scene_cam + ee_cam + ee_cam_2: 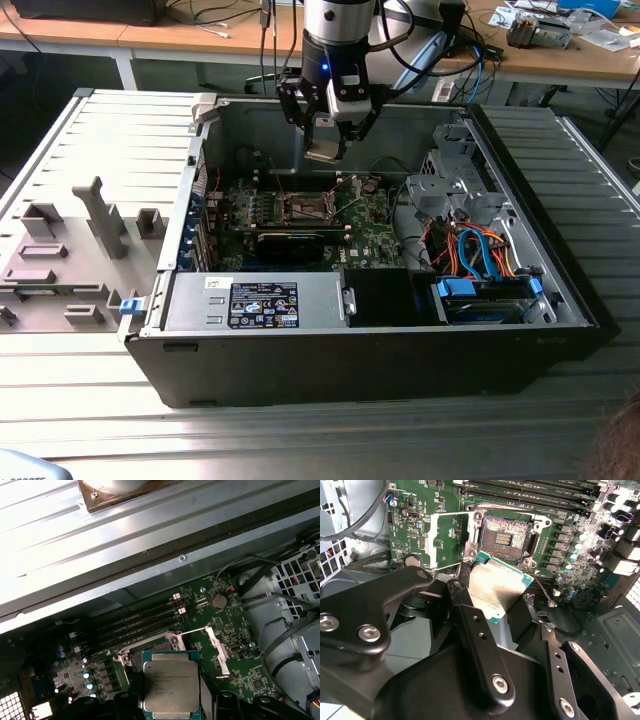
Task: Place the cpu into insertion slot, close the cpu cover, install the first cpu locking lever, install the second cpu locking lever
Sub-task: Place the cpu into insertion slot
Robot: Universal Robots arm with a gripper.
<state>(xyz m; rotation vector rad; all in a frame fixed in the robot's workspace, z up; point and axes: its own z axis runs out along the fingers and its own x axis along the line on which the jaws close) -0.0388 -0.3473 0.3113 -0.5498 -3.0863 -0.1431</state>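
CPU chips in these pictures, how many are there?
1. The cpu is held in the gripper, raised near the empty socket. Others could be hidden.

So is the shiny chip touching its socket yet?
Apart. In the exterior view the hand holds the cpu up in the air, well above the insertion slot.

The way down to the insertion slot (506, 537) is open: its dark square lies bare, and the cpu cover (447, 540) is swung off it, just beside. The hand (326, 150), gripping the cpu (495, 587), hangs in free air above the motherboard (375, 235). The case wall (260, 125) closes off the far side. The drive cage (450, 185) and loose cables (470, 250) crowd the exterior view's right, and a black card (290, 243) stands near the slot.
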